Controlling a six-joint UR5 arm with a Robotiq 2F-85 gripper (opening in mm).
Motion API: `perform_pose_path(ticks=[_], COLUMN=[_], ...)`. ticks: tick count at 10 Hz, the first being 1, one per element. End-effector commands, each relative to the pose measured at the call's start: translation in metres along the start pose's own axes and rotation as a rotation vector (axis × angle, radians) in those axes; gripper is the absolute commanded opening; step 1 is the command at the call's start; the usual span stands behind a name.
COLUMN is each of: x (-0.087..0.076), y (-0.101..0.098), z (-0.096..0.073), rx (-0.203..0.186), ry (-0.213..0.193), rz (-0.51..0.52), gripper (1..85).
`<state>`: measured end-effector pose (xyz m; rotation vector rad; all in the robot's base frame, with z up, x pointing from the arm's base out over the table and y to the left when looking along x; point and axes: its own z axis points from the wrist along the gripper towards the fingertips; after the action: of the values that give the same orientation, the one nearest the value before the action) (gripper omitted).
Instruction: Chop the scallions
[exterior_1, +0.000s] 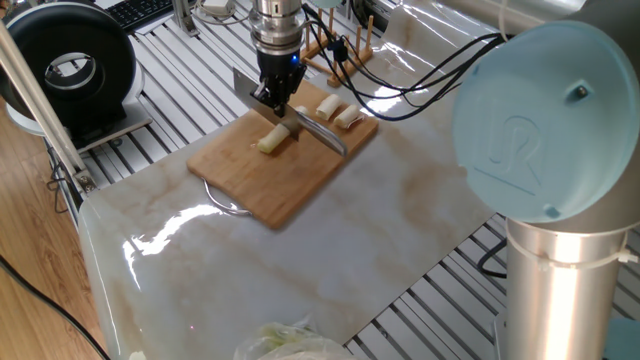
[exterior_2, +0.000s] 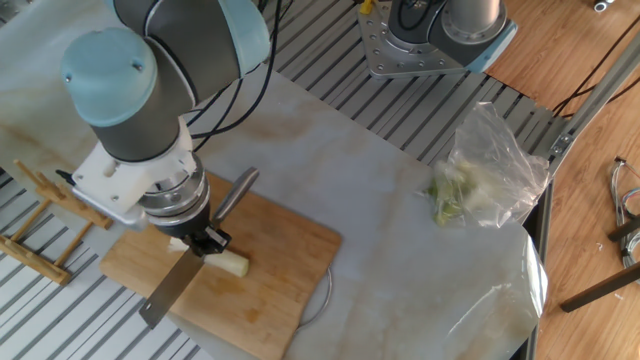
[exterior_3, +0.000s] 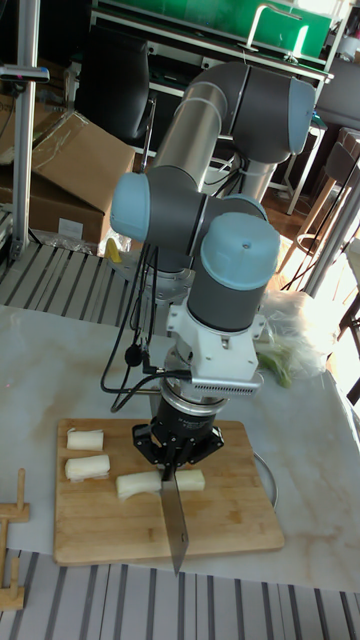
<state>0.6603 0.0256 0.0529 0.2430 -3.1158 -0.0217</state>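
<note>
Gripping steel knife (exterior_3: 177, 520), black two-finger gripper (exterior_3: 172, 462) closed on blade's spine | blade splits cream scallion stalk (exterior_3: 160, 482) on bamboo board (exterior_3: 225, 520) | two cut chunks (exterior_3: 86, 453) at 9 o'clock | plastic-bagged greens (exterior_2: 480, 175) well apart

Cream-white scallions (exterior_3: 138, 484) on a tan wooden board (exterior_3: 230, 520) (marbled beige table (exterior_1: 300, 270)).

Pale scallions (exterior_3: 139, 483) lie in chunks, knife blade between two.
</note>
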Motion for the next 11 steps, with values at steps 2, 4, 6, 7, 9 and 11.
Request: perform_pose_path(ticks=[2, 4, 6, 7, 9, 11], x=[0.019, 0.021, 0.017, 0.018, 0.019, 0.020], y=[0.003, 0.009, 0.000, -0.002, -0.003, -0.005], z=[-0.020, -0.034, -0.014, -0.010, -0.003, 0.004], rx=[-0.020, -0.031, 0.020, 0.018, 0.012, 0.016], ry=[0.109, 0.138, 0.096, 0.090, 0.079, 0.064], rz=[-0.021, -0.009, 0.003, 0.001, -0.006, -0.003], gripper=[1.3, 1.3, 1.3, 1.3, 1.3, 1.3])
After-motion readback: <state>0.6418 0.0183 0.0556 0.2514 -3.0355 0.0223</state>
